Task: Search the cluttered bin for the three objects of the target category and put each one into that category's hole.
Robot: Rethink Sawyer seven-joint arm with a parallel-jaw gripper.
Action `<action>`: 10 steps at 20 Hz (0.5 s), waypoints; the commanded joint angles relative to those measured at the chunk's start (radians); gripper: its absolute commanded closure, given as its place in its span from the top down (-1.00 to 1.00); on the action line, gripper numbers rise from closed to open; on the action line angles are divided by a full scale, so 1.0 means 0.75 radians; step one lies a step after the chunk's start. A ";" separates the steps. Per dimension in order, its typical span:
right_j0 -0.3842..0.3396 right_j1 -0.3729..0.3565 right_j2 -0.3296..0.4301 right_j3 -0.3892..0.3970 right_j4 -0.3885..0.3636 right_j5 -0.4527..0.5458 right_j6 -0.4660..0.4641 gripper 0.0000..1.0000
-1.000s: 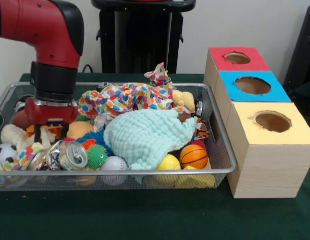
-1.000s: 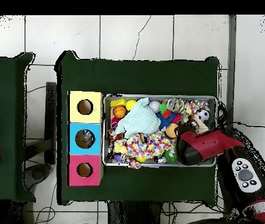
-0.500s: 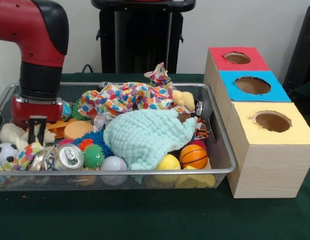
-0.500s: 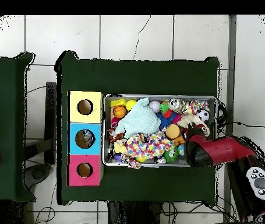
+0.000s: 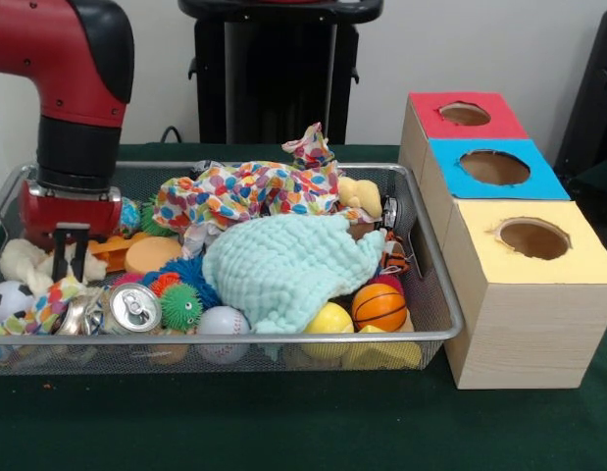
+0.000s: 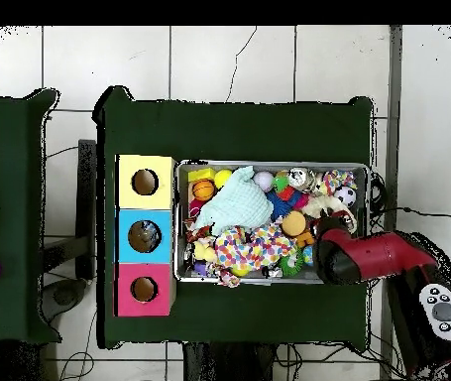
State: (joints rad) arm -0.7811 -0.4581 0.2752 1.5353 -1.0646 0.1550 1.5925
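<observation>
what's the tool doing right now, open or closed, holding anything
Tool: low over the bin's end by the white plush toy; open or closed cannot be told, nothing visibly held.

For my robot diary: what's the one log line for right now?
arm: red robot hand low over wire mesh bin's end | holding: unclear | boxes: three holes empty-looking

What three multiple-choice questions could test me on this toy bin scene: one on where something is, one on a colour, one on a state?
1. Where in the front view is the robot's hand?
A. over the bin's left end
B. over the yellow box
C. off the table

2. What colour is the top of the box nearest the camera in the front view?
A. red
B. blue
C. yellow

3. How does the mint cloth lie?
A. folded beside the bin
B. spread over toys in the bin
C. inside a hole

Answers: 1 A, the hand hangs among the toys at the left end. 2 C, yellow is nearest. 3 B, it is draped over the pile.
</observation>
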 commanded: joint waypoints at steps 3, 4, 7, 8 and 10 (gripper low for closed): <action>0.011 -0.113 -0.001 0.231 0.223 0.189 0.148 -1.00; 0.045 -0.142 -0.023 0.258 0.252 0.192 0.183 -1.00; 0.162 -0.181 -0.115 0.299 0.309 0.167 0.289 -1.00; 0.196 -0.186 -0.141 0.306 0.325 0.158 0.310 -1.00; 0.263 -0.196 -0.195 0.320 0.359 0.140 0.347 -1.00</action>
State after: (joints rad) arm -0.6841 -0.5587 0.1925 1.6504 -0.8767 0.1665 1.5932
